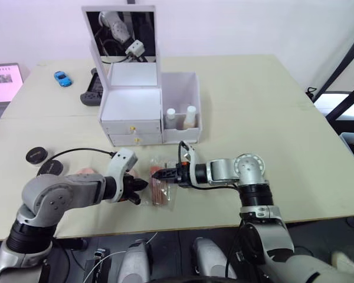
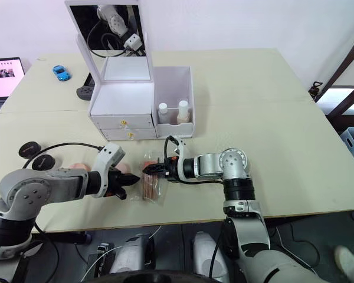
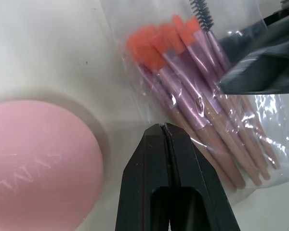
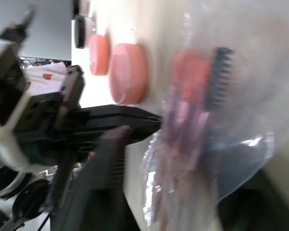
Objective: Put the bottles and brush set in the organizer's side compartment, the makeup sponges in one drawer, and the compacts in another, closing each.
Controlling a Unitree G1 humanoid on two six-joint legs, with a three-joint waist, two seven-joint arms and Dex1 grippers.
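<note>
Brush set (image 1: 160, 187) pickup was in hand: right claw (image 1: 155, 174) was closing on its bag, left claw (image 1: 143, 185) closed empty beside it; lifting to the side compartment (image 1: 183, 100) likely came next.

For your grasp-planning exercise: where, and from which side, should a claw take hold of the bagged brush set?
Grip the brush set across its bundled handles, probably coming from above. It lies flat on the table in a loose, slippery clear bag; the stiff handles give firmer purchase than the bristle end.
</note>
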